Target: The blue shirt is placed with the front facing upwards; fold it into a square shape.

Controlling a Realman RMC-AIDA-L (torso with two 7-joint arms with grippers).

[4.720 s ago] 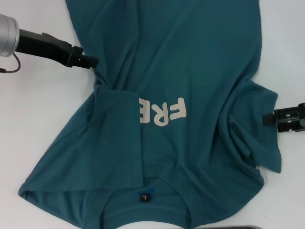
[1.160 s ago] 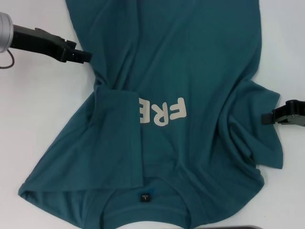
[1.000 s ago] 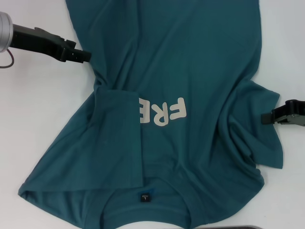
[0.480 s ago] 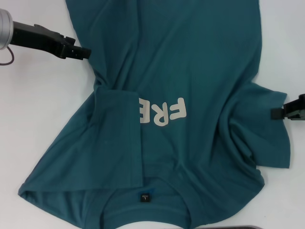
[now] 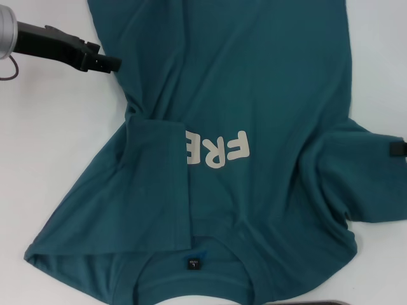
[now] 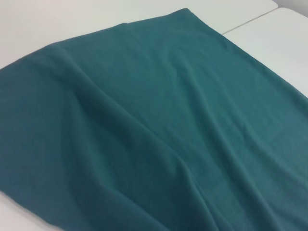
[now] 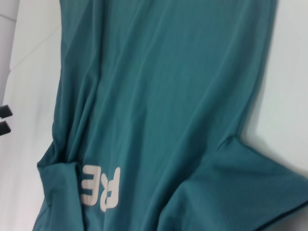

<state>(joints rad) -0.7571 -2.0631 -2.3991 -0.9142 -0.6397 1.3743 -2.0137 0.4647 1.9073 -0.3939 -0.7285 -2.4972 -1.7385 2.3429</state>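
Left gripper [image 5: 109, 64], fingers part open and empty, hovers over the white desk [image 5: 44, 140] just beside the left edge of the blue shirt [image 5: 254, 95]. The shirt lies front up across the desk's middle, collar nearest the robot, its left sleeve folded inward over part of the white lettering [image 5: 215, 149]. Right gripper [image 5: 399, 148] shows only as a dark tip at the right sleeve's outer edge, which is spread flat; it is gripping the cloth.

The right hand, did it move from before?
Yes. The right hand slid outward, away from the white FRE letters, pulling the blue shirt sleeve with it.
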